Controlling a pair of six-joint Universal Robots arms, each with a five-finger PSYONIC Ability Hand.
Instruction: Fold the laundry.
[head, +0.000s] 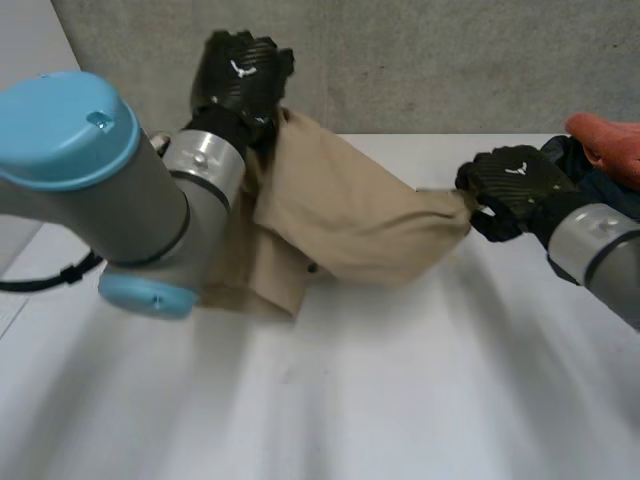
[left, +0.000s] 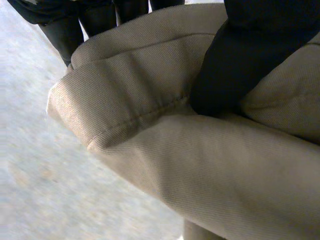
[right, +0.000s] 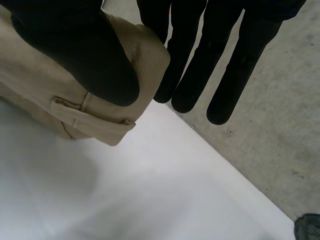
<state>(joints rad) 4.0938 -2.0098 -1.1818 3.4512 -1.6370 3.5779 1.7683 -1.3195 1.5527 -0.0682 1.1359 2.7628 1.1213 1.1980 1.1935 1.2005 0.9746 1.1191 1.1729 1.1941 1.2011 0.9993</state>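
A tan garment (head: 340, 210) hangs stretched between my two hands, with its lower folds resting on the white table (head: 400, 380). My left hand (head: 240, 75) is raised at the back left and is shut on one end of the garment. In the left wrist view the thumb (left: 235, 60) presses a hemmed edge of the tan garment (left: 150, 150) against the fingers behind it. My right hand (head: 510, 185) holds the other end lower down at the right. Its thumb (right: 85, 55) pinches a waistband corner of the tan garment (right: 35, 90), by a belt loop (right: 95, 122).
An orange-red cloth (head: 610, 145) and a dark cloth (head: 600, 190) lie at the table's right edge, behind my right forearm. A grey wall (head: 450, 60) runs along the table's far edge. In the right wrist view, the grey wall (right: 280, 125) lies past the table edge.
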